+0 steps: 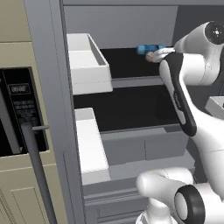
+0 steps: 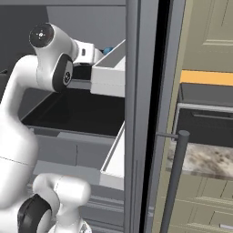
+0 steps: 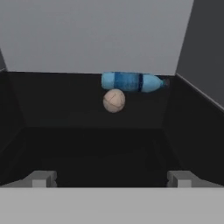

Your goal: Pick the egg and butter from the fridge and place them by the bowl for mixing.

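One item is being sought first: the egg (image 3: 114,100) lies near the back edge of the fridge (image 1: 52,87) shelf, just before a blue bottle (image 3: 131,82). The gripper (image 3: 112,178), spread wide and empty, must advance straight onto it.

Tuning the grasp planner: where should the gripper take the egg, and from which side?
Probably across the egg's widest middle, coming straight in from the fridge front along the shelf. It is round, so any diameter works, but the bottle lies close behind it, leaving the sides freest. The gripper is open and faces it.
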